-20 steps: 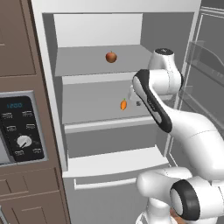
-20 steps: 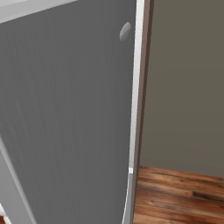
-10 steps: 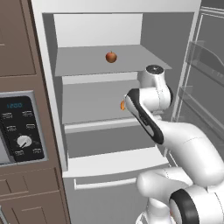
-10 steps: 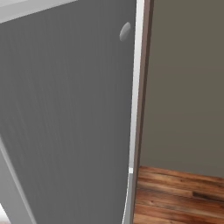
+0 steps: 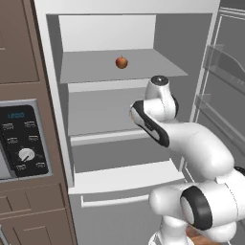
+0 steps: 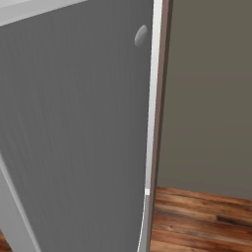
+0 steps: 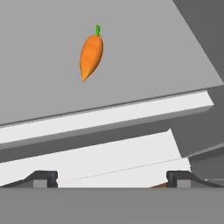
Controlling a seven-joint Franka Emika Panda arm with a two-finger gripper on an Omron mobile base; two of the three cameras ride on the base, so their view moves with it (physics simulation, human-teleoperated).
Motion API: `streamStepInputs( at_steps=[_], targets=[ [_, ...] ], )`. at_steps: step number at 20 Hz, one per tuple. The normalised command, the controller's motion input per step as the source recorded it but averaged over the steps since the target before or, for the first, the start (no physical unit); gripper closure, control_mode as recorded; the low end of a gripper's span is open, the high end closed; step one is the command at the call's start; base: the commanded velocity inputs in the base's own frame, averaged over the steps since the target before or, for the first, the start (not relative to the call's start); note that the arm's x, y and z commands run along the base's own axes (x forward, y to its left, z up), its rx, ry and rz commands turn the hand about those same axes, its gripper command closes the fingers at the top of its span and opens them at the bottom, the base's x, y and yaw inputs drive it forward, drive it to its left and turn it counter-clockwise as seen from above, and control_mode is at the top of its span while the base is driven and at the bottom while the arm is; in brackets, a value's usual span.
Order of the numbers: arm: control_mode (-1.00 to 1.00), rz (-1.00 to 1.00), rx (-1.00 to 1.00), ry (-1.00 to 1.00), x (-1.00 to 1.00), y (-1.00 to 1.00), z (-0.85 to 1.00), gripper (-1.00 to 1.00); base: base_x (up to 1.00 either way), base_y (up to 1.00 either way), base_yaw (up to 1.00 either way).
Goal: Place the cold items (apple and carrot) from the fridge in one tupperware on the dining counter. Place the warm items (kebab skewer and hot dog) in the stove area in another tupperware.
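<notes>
One apple (image 5: 121,61) on fridge (image 5: 52,95) upper shelf, carrot (image 7: 91,52) below

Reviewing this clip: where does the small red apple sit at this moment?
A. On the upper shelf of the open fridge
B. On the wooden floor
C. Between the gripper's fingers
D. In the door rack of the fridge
A. In the left base view the small red apple rests on the upper grey fridge shelf, apart from the arm, whose open gripper faces the orange carrot in the hand view.
</notes>
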Motion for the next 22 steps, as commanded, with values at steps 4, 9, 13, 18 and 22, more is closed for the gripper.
streamStepInputs(
  at_steps=[4, 9, 13, 18, 22],
  targets=[
    [-1.0, 0.0, -0.04, -0.01, 0.36, 0.07, -0.2, -1.0, 0.0, 0.0, 0.0],
    [-1.0, 0.0, -0.01, 0.0, 0.4, 0.09, -0.22, -1.0, 0.0, 0.0, 0.0],
    [-1.0, 0.0, 0.0, 0.0, 0.4, 0.01, -0.18, -1.0, 0.0, 0.0, 0.0],
    [-1.0, 0.0, 0.0, 0.0, 0.47, 0.0, -0.16, -1.0, 0.0, 0.0, 0.0],
    [-1.0, 0.0, 0.0, 0.0, 0.5, 0.0, -0.18, -1.0, 0.0, 0.0, 0.0]
  ],
)
